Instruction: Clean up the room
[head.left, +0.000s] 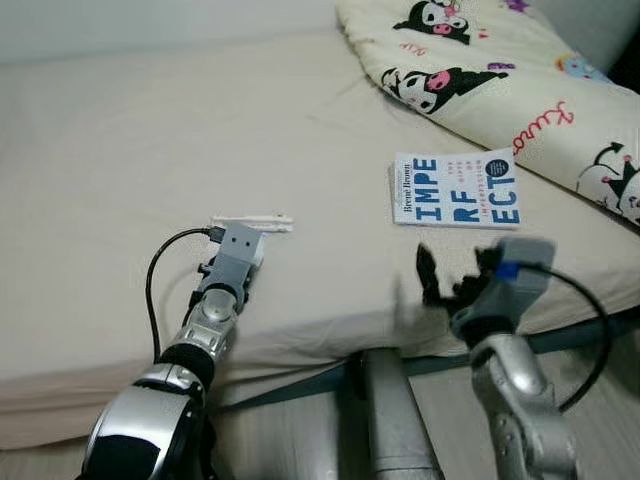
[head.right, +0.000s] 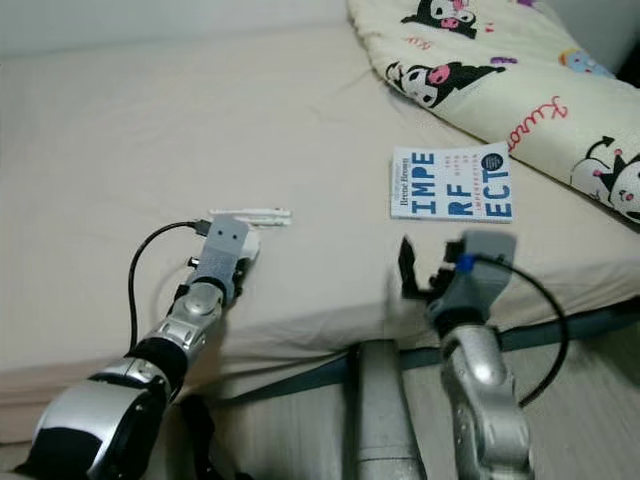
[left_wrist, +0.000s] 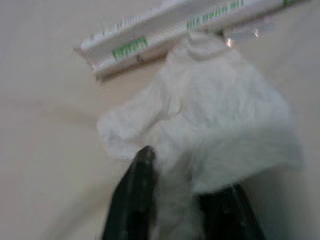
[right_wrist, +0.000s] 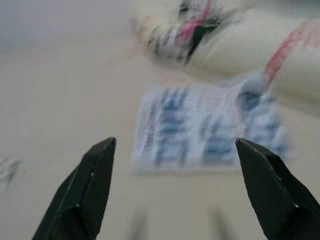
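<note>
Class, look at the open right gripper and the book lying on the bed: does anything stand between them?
Nothing visible does. The right gripper hangs open over the bed's near edge, and only bare sheet lies between it and the book. The quilt lies beyond the book, not in the path.

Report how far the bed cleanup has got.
Nothing looks cleared away yet. In hand: the left gripper has its fingers closing around a crumpled white tissue on the bed. The right gripper is open and aimed at the book. Still lying there: the book and the long paper wrapper beside the tissue.
</note>
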